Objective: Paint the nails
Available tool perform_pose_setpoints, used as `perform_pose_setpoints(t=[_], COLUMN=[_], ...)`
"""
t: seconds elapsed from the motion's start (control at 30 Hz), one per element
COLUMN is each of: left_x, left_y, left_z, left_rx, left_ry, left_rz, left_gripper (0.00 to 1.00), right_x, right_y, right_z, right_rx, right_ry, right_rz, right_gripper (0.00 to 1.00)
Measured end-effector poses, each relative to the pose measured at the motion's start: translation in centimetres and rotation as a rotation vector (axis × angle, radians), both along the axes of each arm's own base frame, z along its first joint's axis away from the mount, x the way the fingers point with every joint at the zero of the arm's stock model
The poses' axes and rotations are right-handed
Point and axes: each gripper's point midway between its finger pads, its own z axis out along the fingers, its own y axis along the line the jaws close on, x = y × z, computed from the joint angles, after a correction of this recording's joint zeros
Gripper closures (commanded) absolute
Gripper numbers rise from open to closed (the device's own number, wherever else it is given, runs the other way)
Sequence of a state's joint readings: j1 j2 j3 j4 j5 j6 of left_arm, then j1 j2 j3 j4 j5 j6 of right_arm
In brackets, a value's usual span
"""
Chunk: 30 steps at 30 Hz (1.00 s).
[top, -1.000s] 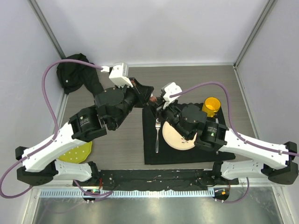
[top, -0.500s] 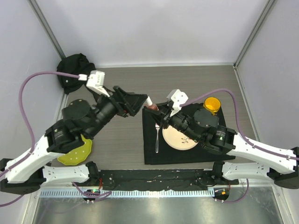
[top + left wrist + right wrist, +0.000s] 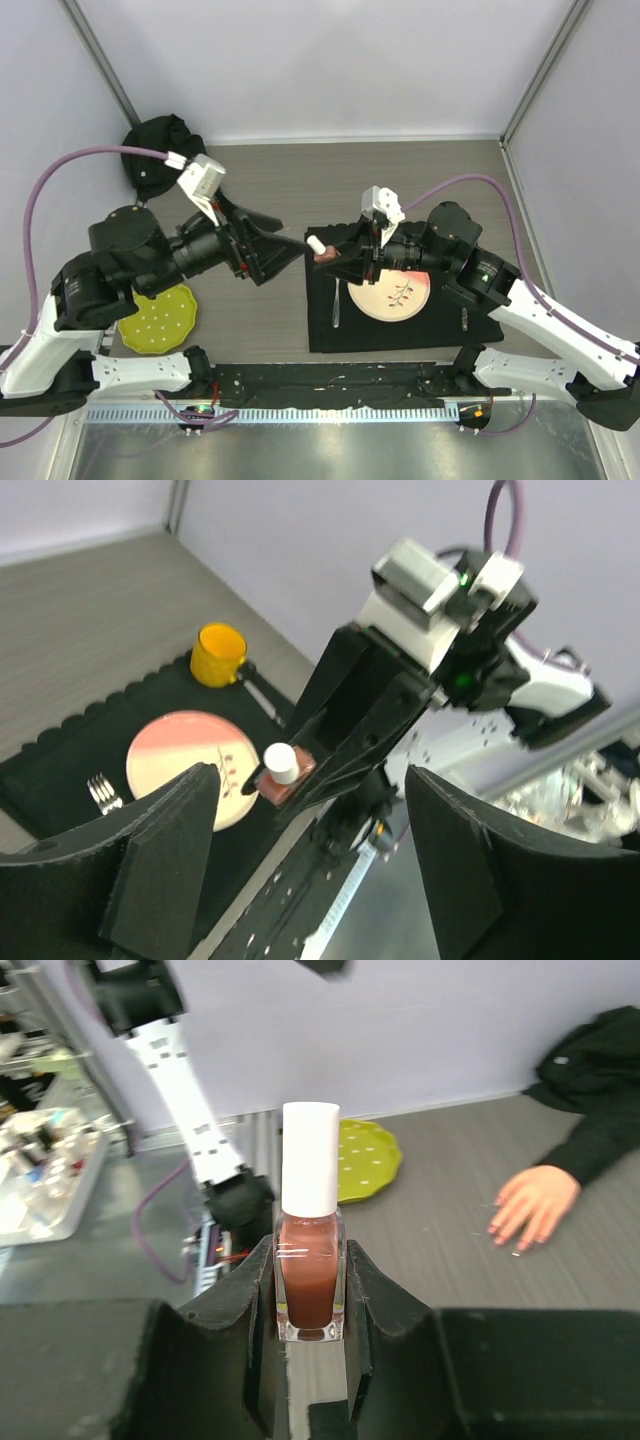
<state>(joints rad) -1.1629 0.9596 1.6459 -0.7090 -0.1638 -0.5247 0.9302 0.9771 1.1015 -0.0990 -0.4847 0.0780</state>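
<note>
Right wrist view: the small glossy pinkish-red nails [image 3: 519, 1250] are on the pale pink mannequin hand [image 3: 535, 1200], which lies flat on the grey wood table [image 3: 430, 1250] with its black sleeve [image 3: 600, 1070] behind it. Your right gripper [image 3: 311, 1290] pinches the white-capped brown-red polish bottle [image 3: 310, 1260], well apart from the hand. Your left gripper [image 3: 310, 780] is spread wide, facing the cap.

Light is bright, even and diffuse, shadows soft; glare streaks the metal rail [image 3: 300, 412] at the near edge; wrist-view backgrounds blur slightly
</note>
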Motion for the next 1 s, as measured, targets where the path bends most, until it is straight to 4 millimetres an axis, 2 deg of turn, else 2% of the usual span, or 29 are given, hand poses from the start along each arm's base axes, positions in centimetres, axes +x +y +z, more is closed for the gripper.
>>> perform_pose_setpoints(t=[0.07,0.13,0.2,0.3,0.33,0.43,0.87,1.0], left_x=[-0.3,-0.3,-0.4,-0.1,0.0,-0.1,-0.5,-0.5], left_y=[-0.8,-1.3,-1.8,-3.1,-3.3,-3.5,-3.2,-3.2], left_z=[-1.5,-2.6,-3.1,-4.2,-4.6,-5.2,-4.9,-4.9], left_rx=[0.066,0.117,0.15,0.198,0.213,0.235,0.226,0.226], left_ry=[0.018,0.036,0.048,0.066,0.072,0.079,0.075,0.075], left_rz=[-0.035,-0.053,-0.066,-0.083,-0.087,-0.095,-0.11,-0.111], left_gripper=[0.04,0.02,0.04,0.17,0.24,0.32,0.41,0.47], right_x=[-1.1,-1.9,-2.3,-2.6,-2.6,-2.6,-2.3,-2.3], right_y=[0.1,0.2,0.2,0.3,0.3,0.3,0.2,0.2], right_z=[0.1,0.0,-0.1,-0.3,-0.3,-0.4,-0.4,-0.4], right_rx=[0.002,0.001,-0.002,-0.006,-0.007,-0.01,-0.01,-0.008], right_ry=[0.014,0.028,0.037,0.046,0.05,0.055,0.057,0.057], right_rz=[0.063,0.108,0.136,0.156,0.162,0.165,0.16,0.163], right_gripper=[0.99,0.99,0.99,0.99,0.99,0.99,0.99,0.99])
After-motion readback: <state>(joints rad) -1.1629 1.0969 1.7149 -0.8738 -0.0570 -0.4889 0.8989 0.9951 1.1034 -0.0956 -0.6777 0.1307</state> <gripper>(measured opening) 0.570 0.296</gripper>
